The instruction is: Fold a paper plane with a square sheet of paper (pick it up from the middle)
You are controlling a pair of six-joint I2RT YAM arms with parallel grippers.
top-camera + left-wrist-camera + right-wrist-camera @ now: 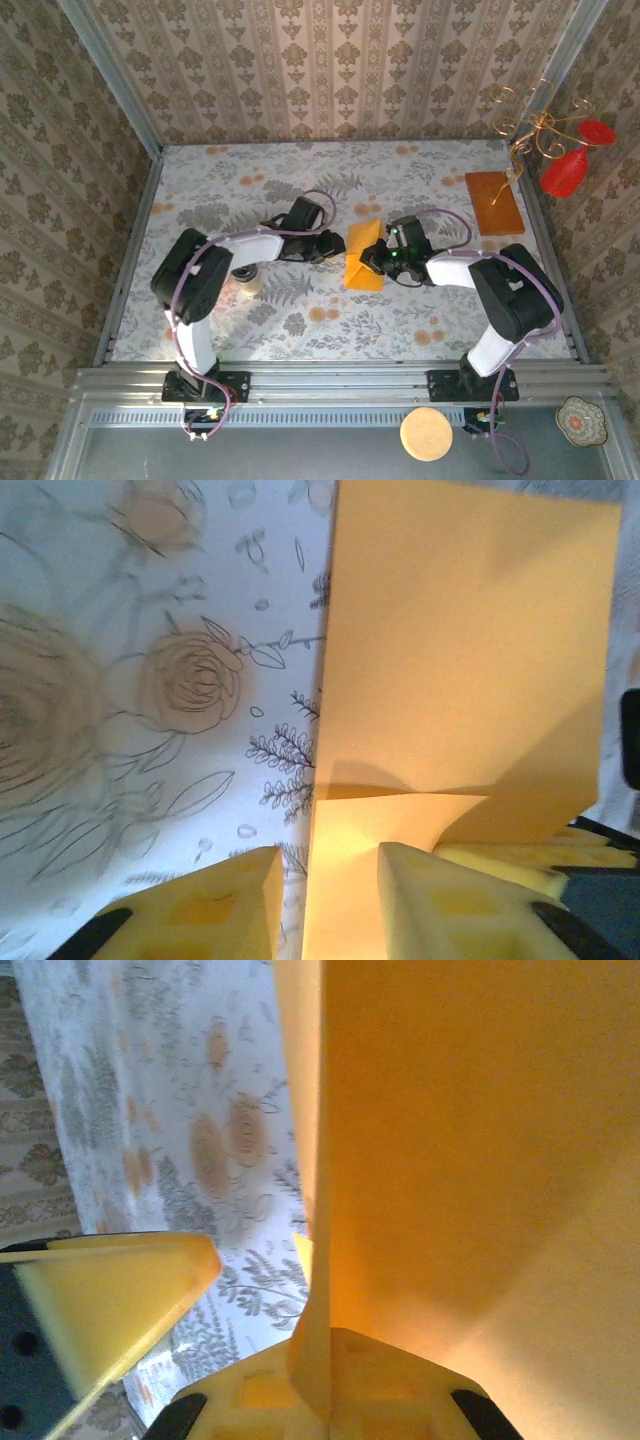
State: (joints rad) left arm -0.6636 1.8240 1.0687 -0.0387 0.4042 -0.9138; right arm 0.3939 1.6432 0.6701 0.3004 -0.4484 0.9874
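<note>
Left fingers (225, 905) stand apart, pale yellow and blocky, with a raised edge of the square sheet of paper (361, 270) standing in the gap between them. The paper sits close to one finger and leaves a strip of the floral table (150, 680) showing beside the other. Just beyond those fingertips a flap of the sheet curls upward and throws a shadow on the layer beneath it. Right fingers (110, 1295) are closed together at the sheet's opposite edge, where a fold of orange-yellow paper lies against one of them, though I cannot tell whether it is truly pinched. Seen from above, the sheet rests on the table well to the left of the brown-orange board (493, 202) and a little closer to the table's near edge than the board is. It is not flat: the end nearer the board's level shows a darker, shaded face, the end farther from it a brighter one. The right fingers meet the sheet on the side facing the board, the left fingers on the side turned away from it.
</note>
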